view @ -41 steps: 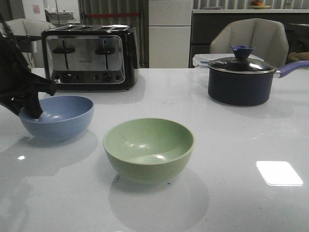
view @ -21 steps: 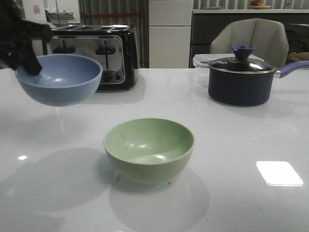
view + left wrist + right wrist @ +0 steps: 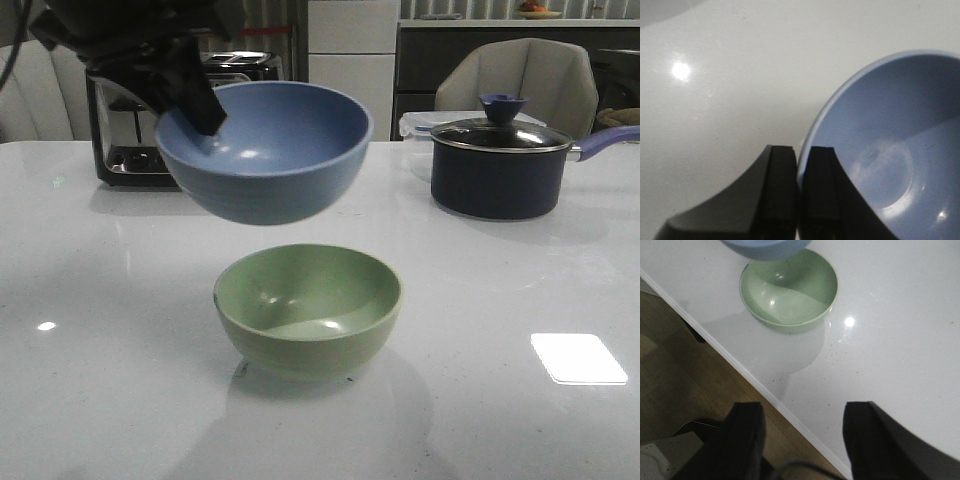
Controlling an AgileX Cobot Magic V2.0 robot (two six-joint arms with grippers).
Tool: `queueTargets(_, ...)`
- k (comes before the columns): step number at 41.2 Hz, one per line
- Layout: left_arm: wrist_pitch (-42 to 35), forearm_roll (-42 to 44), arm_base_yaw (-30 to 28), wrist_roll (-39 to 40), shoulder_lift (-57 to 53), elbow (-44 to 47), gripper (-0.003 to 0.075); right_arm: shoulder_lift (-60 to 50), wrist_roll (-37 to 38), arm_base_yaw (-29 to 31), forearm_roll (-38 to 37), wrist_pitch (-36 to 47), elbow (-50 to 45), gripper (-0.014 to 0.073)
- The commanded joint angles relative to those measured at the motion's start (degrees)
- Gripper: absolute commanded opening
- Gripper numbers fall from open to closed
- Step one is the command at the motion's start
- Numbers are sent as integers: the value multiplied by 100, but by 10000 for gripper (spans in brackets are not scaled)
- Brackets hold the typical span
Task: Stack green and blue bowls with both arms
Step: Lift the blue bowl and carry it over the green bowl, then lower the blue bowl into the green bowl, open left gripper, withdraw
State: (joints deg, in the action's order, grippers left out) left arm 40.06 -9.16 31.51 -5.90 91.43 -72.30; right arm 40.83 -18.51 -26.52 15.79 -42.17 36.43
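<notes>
Halfway: blue bowl lifted, rim clenched in left gripper, hanging directly over green bowl on table. Left: lowering, release. Right gripper spread, idle, 0 held.

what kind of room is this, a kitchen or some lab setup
Most likely a kitchen or a kitchen-style test space: a four-slot toaster and a lidded saucepan stand on a glossy white counter, with upholstered chairs and cabinets behind it.
</notes>
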Motion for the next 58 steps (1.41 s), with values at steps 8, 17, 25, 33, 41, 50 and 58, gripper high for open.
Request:
queueTargets(8,-463,-466,190,11,430,-158,96,-28,-49,-11,106,335,157,466)
queueTargets(17,-605,-613,190,11,844,-158,96,-28,-49,-11,106,335,157,466)
queueTargets(25,-503,-613,199,11,1026,-158,108,-28,-49,-11,106,335,157,466)
queueTargets(33,-469,-613,199,11,1067,-158,312,-28,-49,-11,106,335,157,466)
queueTargets(41,-454,-388,199,11,689,-158,403,-28,-49,-11,106,335,157,466)
queueTargets(50,-151,129,199,11,-514,-95,403,-28,-49,-11,106,335,157,466)
queueTargets(58,-151,179,199,11,-1819,508,403,-28,-49,-11,106,340,157,466)
